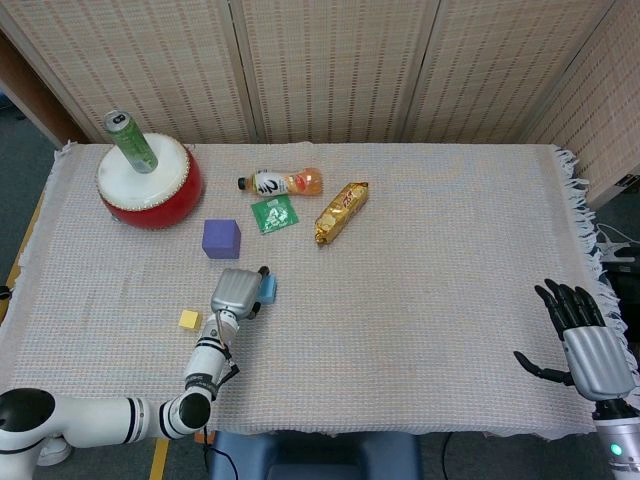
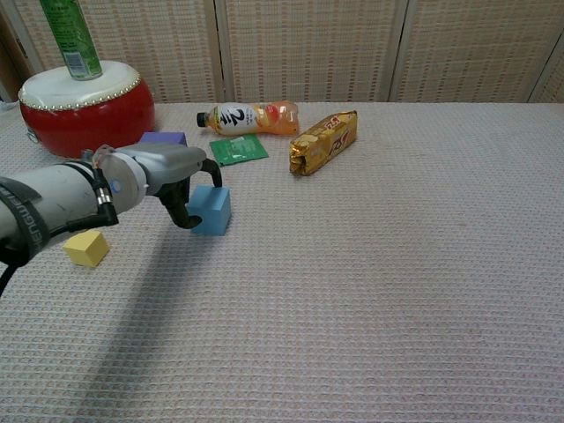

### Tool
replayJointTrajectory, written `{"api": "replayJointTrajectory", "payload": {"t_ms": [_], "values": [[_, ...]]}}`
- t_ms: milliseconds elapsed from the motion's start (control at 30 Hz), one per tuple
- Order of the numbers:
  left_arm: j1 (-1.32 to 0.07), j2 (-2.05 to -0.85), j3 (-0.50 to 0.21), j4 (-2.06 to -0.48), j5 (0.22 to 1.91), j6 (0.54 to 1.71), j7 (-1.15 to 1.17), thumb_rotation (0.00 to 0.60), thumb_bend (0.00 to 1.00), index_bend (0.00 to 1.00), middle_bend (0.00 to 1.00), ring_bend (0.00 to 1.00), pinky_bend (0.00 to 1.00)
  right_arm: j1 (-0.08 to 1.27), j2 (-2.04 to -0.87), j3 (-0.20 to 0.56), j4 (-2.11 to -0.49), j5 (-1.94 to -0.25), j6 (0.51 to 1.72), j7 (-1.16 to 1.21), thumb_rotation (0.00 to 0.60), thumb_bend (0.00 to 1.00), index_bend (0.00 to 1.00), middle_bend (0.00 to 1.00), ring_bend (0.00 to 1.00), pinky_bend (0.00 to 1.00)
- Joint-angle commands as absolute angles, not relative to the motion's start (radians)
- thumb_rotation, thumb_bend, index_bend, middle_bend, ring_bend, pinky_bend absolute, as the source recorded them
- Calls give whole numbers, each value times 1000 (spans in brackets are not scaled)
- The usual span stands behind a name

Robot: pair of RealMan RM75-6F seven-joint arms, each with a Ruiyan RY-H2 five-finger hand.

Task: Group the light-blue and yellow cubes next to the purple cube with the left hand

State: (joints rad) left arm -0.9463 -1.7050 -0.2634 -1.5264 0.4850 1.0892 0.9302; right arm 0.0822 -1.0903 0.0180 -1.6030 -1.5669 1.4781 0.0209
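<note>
Left robot hand (image 2: 176,176) at light-blue cube (image 2: 211,210), plain matte, upright

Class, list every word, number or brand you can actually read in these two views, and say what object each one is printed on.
"2": large black numeral on the white label of the lying drink bottle.
Gold snack packet: red lettering, too blurred to read.
Green sachet: pale print, too small to read.
Green can on the drum: white markings, unreadable.

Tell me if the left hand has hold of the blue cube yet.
Cannot tell. The left hand is over the light-blue cube with curled fingers at its near side, but no closed grip shows. The right hand holds nothing.
</note>
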Motion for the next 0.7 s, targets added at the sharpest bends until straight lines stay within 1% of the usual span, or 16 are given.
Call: {"api": "replayJointTrajectory", "payload": {"t_ms": [33,267,333,500,700], "values": [[-952,-1714,-251,-1500,502,1088,919,600,384,269,1000,1000,1000,81,-1087,16,-1605,-1567,1477,20,342,0,0,0,0,0],[-949,-1728,-219,-1446,572,1093,883,600,384,409,1000,1000,1000,77,-1079,14,-1615,-1563,1474,15,342,0,0,0,0,0],[-946,-1728,-214,-1443,585,1097,874,600,384,430,1000,1000,1000,76,-1078,14,-1615,-1563,1475,14,341,0,0,0,0,0],[-938,-1709,-213,-1461,599,1109,863,600,385,443,1000,1000,1000,76,-1077,14,-1617,-1562,1471,11,342,0,0,0,0,0],[-927,-1654,-208,-1464,601,1139,886,600,384,444,1000,1000,1000,75,-1075,14,-1620,-1559,1468,9,342,0,0,0,0,0]]}}
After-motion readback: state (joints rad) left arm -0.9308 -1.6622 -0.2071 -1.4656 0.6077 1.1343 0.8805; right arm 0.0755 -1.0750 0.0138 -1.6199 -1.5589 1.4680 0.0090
